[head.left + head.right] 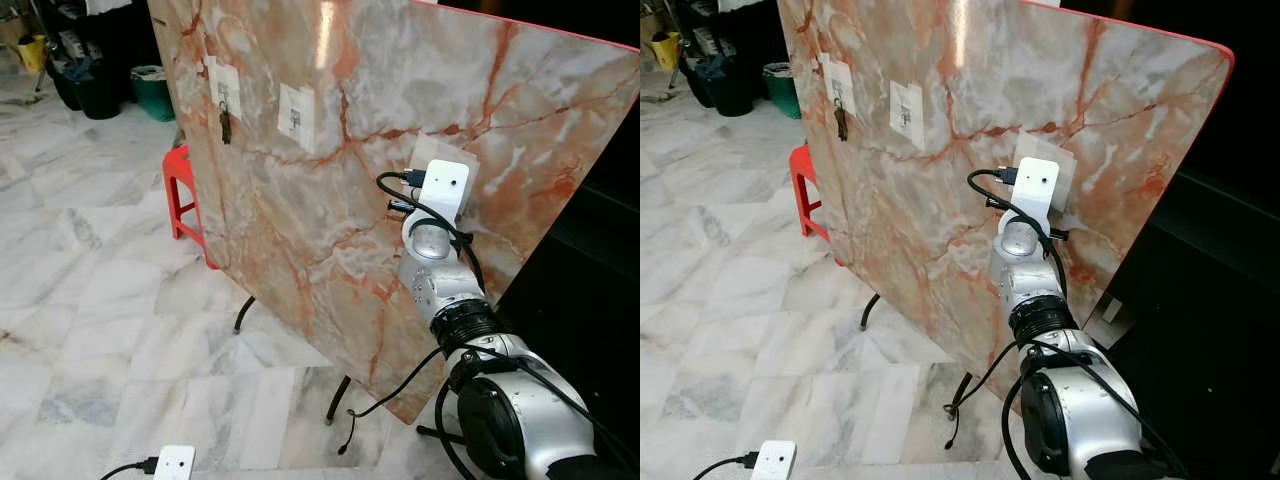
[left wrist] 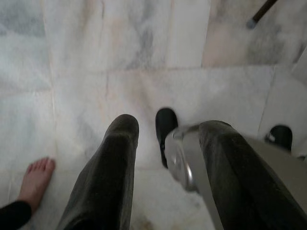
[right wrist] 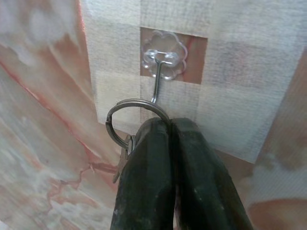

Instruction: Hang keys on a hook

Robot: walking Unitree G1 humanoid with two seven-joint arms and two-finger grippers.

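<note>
Against the marble-patterned board (image 1: 330, 150), which stands tilted on thin black legs over the pale marble floor (image 1: 90, 300), the right gripper (image 3: 171, 125) is raised to the patch nearest the board's right edge; its two black fingers (image 3: 148, 167) are pressed together on a metal key ring (image 3: 125, 115), with the keys themselves mostly hidden behind the fingers; the ring sits just below the clear flower-shaped hook (image 3: 163, 56) stuck to the board, overlapping the lower end of its wire stem, though whether it is threaded on cannot be told; toward the board's left edge another bunch of keys (image 1: 225, 125) hangs from a taped patch; a red stool (image 1: 180, 195) stands behind that edge; the left gripper (image 2: 165, 143) hangs low over the floor, fingers parted and empty, near a person's bare foot (image 2: 36, 179).
</note>
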